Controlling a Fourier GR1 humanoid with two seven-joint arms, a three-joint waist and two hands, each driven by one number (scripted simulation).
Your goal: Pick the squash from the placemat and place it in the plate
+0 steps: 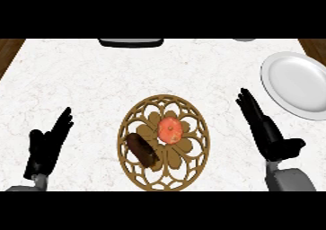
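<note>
the small round orange squash (169, 130) sits mid-way on the brown openwork placemat (191, 112); both my hands, left hand (47, 146) and right hand (263, 128), hover open-fingered above the worktop. i judge it light, stiff, smooth; best gripped round its sides.

You are looking at a white marbled desk (72, 76) carrying a dark brown oblong item (143, 149), with a dark object (130, 42) sitting at its far edge.
</note>
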